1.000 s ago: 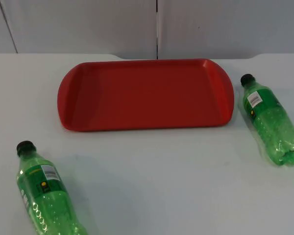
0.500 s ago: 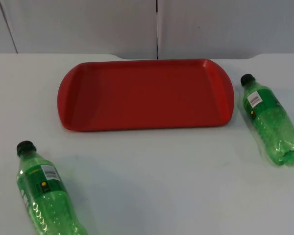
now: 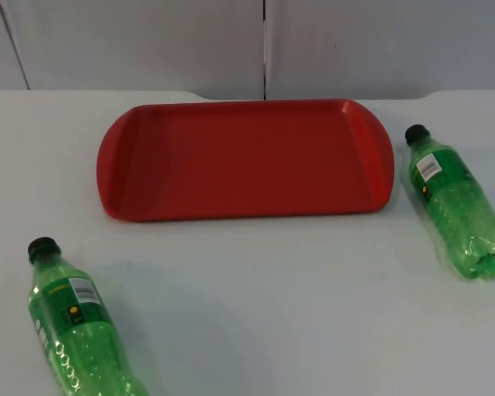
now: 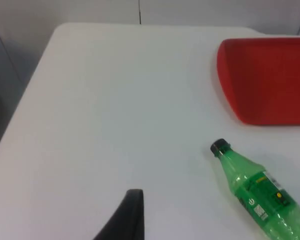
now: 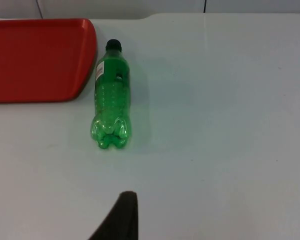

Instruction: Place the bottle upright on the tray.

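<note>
So here's the setup: the red tray (image 3: 247,157) sits on the white table (image 3: 297,305) with its long back edge close to the grey partition wall (image 3: 148,41), and nothing is on it. There are two green bottles with black caps, and both are lying on their sides on the table, off the tray. The right bottle (image 3: 454,202) lies just beside the tray's right end, not quite touching it. Its cap points toward the wall end of the tray and its lumpy base points away from the wall, so it runs roughly alongside the tray's short edge. The right wrist view shows the same thing, with that bottle (image 5: 111,100) next to the tray's rounded corner (image 5: 40,55) and a thin strip of table between them. The left bottle (image 3: 74,326) is well apart from the tray, out past its front left corner. Its cap is angled back toward the tray and its label faces up. In the left wrist view it (image 4: 255,192) lies in front of the tray's left end (image 4: 270,80) with a clear gap. The left gripper (image 4: 132,215) hangs over bare table well out from the tray's left end, and the right gripper (image 5: 121,215) hangs over bare table out past the tray's right end, beyond the right bottle's base. Neither one is touching anything, and I honestly can't tell whether either is apart or together.
</note>
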You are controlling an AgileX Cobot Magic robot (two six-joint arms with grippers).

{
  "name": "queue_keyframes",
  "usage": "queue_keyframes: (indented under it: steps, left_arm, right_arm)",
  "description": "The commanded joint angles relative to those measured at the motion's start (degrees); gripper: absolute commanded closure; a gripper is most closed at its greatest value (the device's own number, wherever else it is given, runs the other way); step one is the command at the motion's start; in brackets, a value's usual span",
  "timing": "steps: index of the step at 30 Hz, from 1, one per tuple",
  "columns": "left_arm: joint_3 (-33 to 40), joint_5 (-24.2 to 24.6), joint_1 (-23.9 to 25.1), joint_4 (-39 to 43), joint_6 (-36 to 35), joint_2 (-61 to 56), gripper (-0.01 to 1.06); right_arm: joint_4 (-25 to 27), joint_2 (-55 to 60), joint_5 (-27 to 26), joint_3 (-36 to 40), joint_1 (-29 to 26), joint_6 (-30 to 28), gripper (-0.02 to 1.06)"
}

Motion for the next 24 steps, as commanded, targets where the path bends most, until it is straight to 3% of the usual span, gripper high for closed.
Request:
queue_keyframes:
  steps: [1, 17, 24]
  left_arm:
    - [-0.3, 0.3, 0.2, -1.2, -0.2, 1.3, 0.0]
    - [-0.5, 0.1, 0.2, -3.9, -0.2, 6.6, 0.0]
    - [-5.6, 0.4, 0.2, -7.0, -0.4, 10.6, 0.0]
  right_arm:
    - [0.1, -0.2, -0.3, 0.1, -0.3, 0.0, 0.06]
    - [0.1, -0.2, -0.3, 0.1, -0.3, 0.1, 0.06]
    - [0.1, -0.2, -0.3, 0.1, -0.3, 0.1, 0.06]
